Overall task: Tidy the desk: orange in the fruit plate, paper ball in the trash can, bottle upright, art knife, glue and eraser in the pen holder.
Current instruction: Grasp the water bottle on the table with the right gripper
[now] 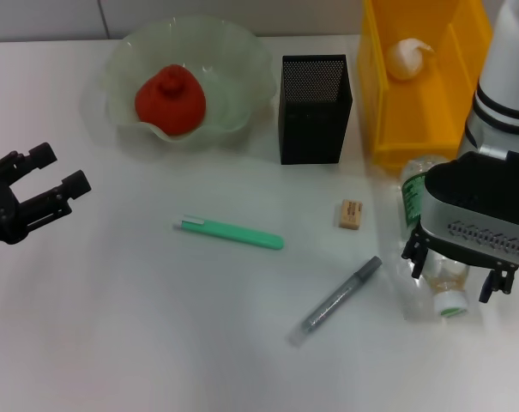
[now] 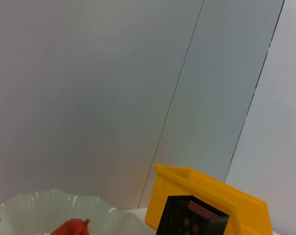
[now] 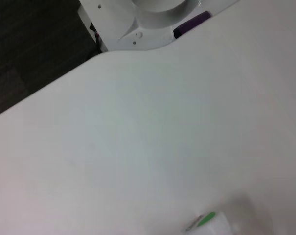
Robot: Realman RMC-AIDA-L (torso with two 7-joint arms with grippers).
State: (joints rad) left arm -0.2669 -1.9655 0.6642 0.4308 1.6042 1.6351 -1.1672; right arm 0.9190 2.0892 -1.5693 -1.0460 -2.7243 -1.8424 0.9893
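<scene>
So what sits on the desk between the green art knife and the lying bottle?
In the head view, the small tan eraser and a grey glue pen lie between the green art knife and the clear plastic bottle.

Left gripper (image 1: 60, 172): at the left edge of the head view, low over the table, black fingers (image 1: 74, 182) spread apart, pointing inward and away from the robot, nothing between them.

Right gripper (image 1: 455, 276): at the right side, wrist pointing down from a white forearm with black bands, black finger tips parted.
</scene>
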